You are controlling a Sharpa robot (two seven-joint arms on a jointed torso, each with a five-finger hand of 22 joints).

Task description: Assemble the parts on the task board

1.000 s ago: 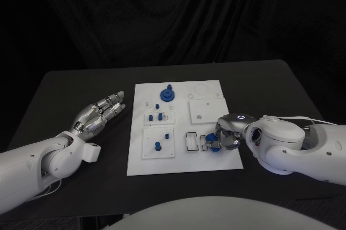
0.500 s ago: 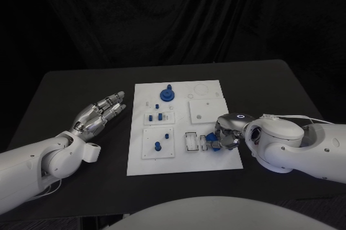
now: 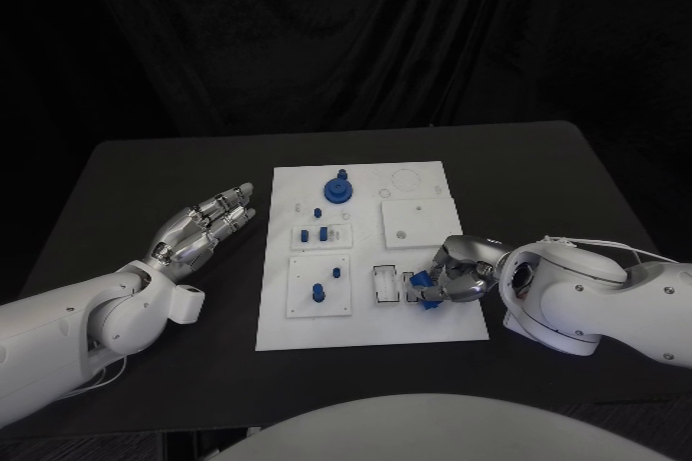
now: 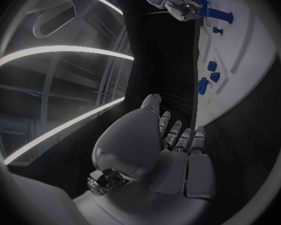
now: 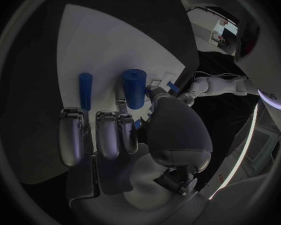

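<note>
Gripping blue part (image 3: 424,280), apparently, right hand (image 3: 459,274) over task board (image 3: 433,331); left hand (image 3: 202,231) fingers spread, empty.

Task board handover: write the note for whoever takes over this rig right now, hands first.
Left hand: open, fingers spread, over the table left of the task board, holding nothing.
Right hand: at the board's right edge, fingers closed around a blue part by the clear holder.
Placed: blue gear near the far edge; small blue pieces on the two left plates.
Left: seat the held part. The right wrist view shows a blue cylinder and a thinner blue peg before the fingers; whether either is seated cannot be told.
</note>
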